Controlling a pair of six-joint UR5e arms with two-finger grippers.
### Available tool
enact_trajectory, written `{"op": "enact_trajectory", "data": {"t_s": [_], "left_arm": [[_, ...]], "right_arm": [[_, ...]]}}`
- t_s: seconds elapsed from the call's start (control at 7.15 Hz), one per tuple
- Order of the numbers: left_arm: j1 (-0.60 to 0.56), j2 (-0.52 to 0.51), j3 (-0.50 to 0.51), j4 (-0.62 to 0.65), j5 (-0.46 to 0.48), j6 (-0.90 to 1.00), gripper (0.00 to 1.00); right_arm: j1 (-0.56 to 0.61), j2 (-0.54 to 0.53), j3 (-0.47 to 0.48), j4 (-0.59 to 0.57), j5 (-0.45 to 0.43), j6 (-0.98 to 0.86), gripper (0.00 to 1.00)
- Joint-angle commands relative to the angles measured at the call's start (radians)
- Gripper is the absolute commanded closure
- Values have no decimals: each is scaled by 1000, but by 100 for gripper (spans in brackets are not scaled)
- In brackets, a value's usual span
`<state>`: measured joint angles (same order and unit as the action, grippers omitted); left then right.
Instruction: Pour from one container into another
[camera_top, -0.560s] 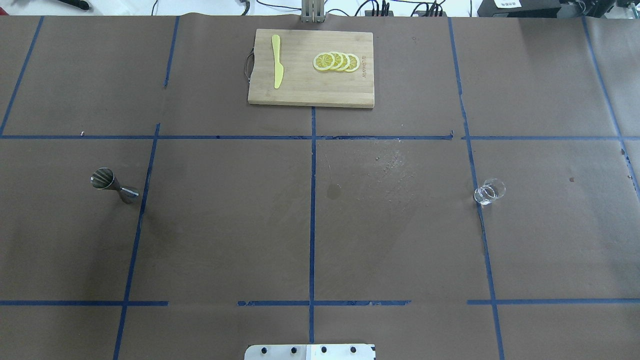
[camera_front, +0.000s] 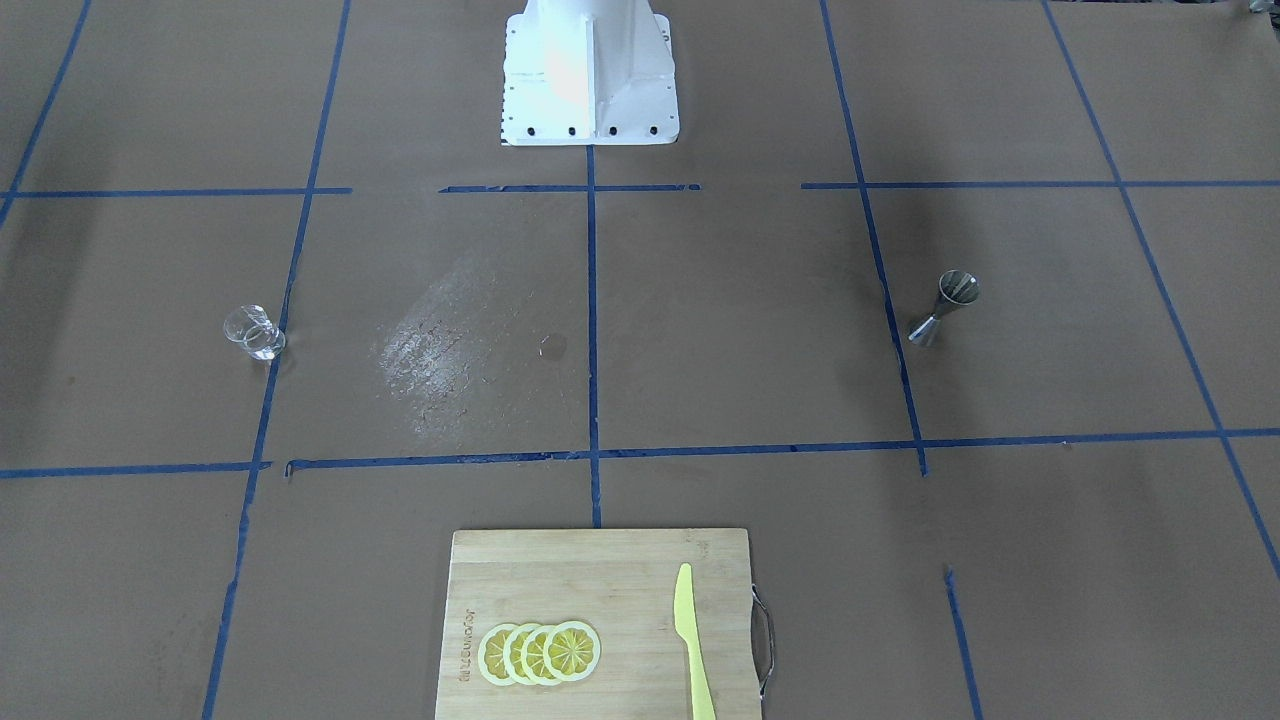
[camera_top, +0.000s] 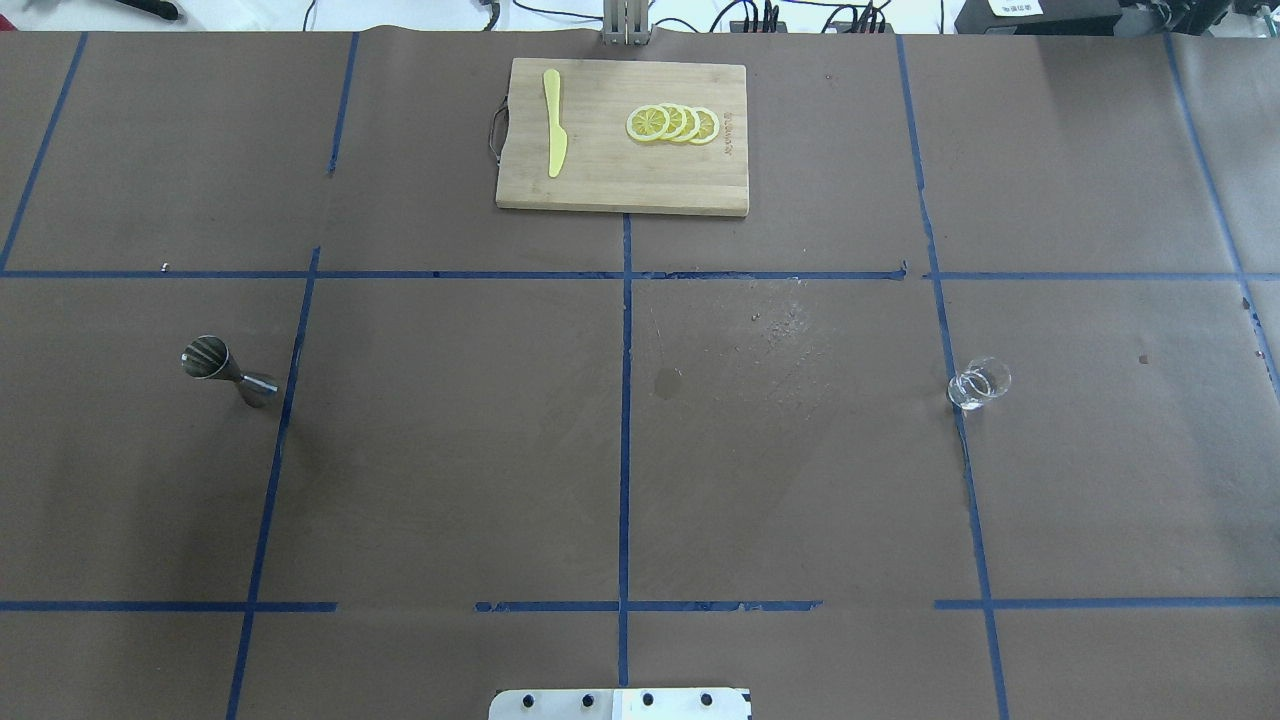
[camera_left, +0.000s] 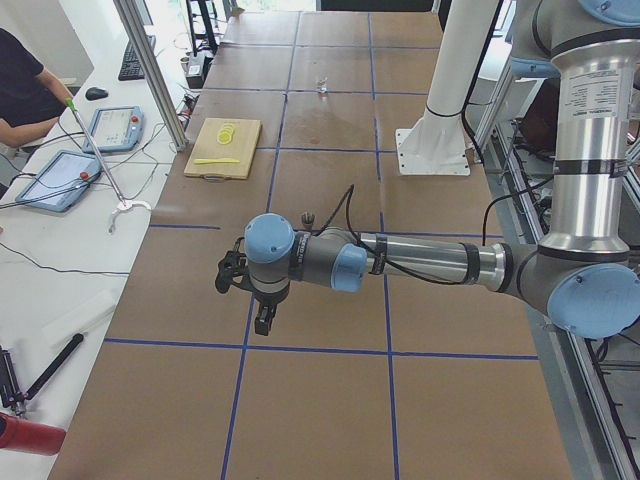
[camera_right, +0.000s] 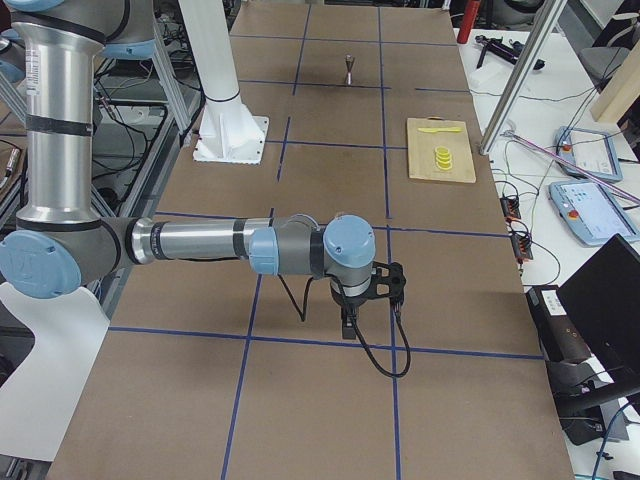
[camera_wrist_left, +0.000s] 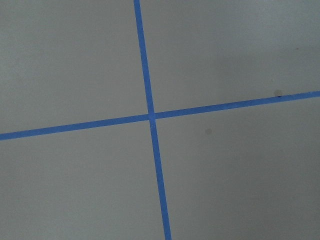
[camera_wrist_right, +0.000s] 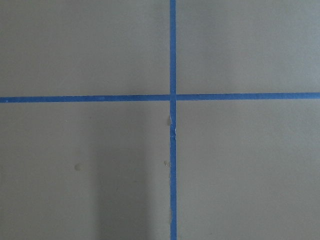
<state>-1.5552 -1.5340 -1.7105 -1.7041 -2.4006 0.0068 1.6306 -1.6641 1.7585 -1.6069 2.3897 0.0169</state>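
Observation:
A steel hourglass jigger (camera_top: 228, 371) stands upright on the table's left side; it also shows as the jigger (camera_front: 945, 305). Far to the right, on a blue tape line, stands a small clear glass (camera_top: 979, 384), seen as the glass (camera_front: 254, 333) from the front. Neither gripper appears in the overhead or front views. My left gripper (camera_left: 262, 318) hangs high over the near end of the table, well short of the jigger (camera_left: 308, 218). My right gripper (camera_right: 348, 325) hovers over a tape line at the other end. I cannot tell whether either is open or shut. Both wrist views show only brown paper and crossed tape.
A wooden cutting board (camera_top: 640, 185) lies at the far middle, with a yellow plastic knife (camera_top: 553, 120) and overlapping lemon slices (camera_top: 672, 123) on it. The white robot base (camera_front: 590, 75) stands at the near middle edge. A scuffed pale patch (camera_top: 790, 330) marks the paper.

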Motion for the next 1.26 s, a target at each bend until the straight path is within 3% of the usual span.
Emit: {"op": "enact_trajectory", "data": {"t_s": [0.0,0.28,0.56,0.84,1.12], "left_arm": [[15,-3,-113,-14,4,-4,0],[76,-1,-200,-14,1,-104,0],[234,6,-338,-17,29,-365,0],[409,20,-426,-87,139,-651,0],[554,205,-437,-467,287,-920,0]], "right_arm": [[0,7,2,1,-1,8,0],[-5,12,9,-1,-1,53,0],[-11,18,9,-4,2,60,0],[-11,18,9,-2,3,61,0],[-11,17,9,1,5,61,0]]}}
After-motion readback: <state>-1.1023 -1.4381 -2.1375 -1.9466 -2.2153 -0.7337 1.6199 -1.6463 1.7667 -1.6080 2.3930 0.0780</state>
